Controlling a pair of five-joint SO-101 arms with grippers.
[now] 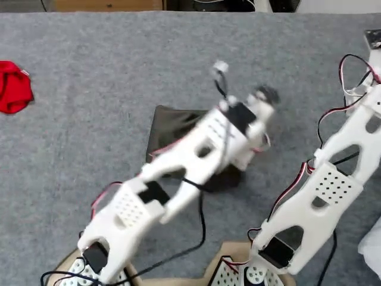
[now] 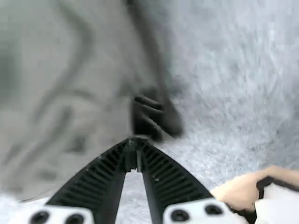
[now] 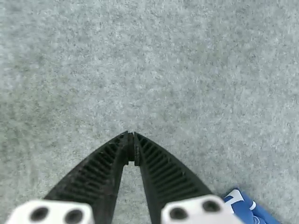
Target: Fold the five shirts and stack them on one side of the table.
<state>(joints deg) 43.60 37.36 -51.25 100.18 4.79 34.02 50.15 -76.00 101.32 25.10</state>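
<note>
While it waits its turn, the red shirt [image 1: 13, 86] sits crumpled in a soft heap at nine o'clock on the surface [image 1: 89, 53], a grey felt-like nap, well apart from the work; at the centre the dark shirt [image 1: 169, 128] lies flat as a squared, matte panel, probably part-folded; the left arm [image 1: 178, 170] stretches across it toward two o'clock, its ribbed black jaws closed tip to tip on nothing, just above the cloth's edge; at three o'clock the right arm [image 1: 333, 179] stands aside, likely to keep clear, its jaws also closed and empty over bare surface; a blue cloth [image 3: 243, 205], perhaps another shirt, lies near them; a white thing [image 1: 372, 247] at four o'clock is too cropped to name.
</note>
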